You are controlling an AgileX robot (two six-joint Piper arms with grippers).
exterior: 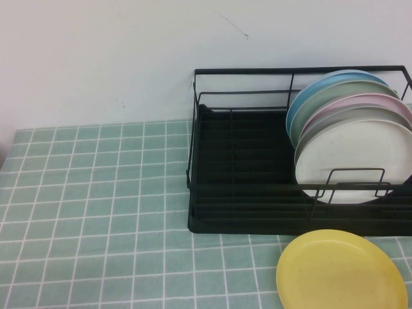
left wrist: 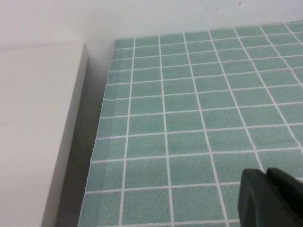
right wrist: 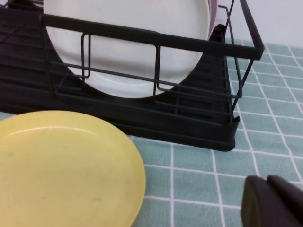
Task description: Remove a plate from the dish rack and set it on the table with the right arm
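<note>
The yellow plate [exterior: 341, 270] lies flat on the green tiled table [exterior: 96, 193], just in front of the black dish rack [exterior: 238, 193] at the front right. It also shows in the right wrist view [right wrist: 61, 170], with the rack's front rail [right wrist: 142, 35] behind it. My right gripper [right wrist: 267, 189] is shut and empty, well above the tiles [right wrist: 199, 165] beside the plate and apart from it. My left gripper [left wrist: 267, 187] is shut and empty over bare tiles [left wrist: 189, 118]. Neither arm shows in the high view.
A white plate [exterior: 351, 161] stands at the front of the rack's right end, with pink [exterior: 360, 103], green and blue [exterior: 309, 96] plates behind it. The rack's left half holds nothing. A white ledge [left wrist: 38, 118] borders the table's left edge.
</note>
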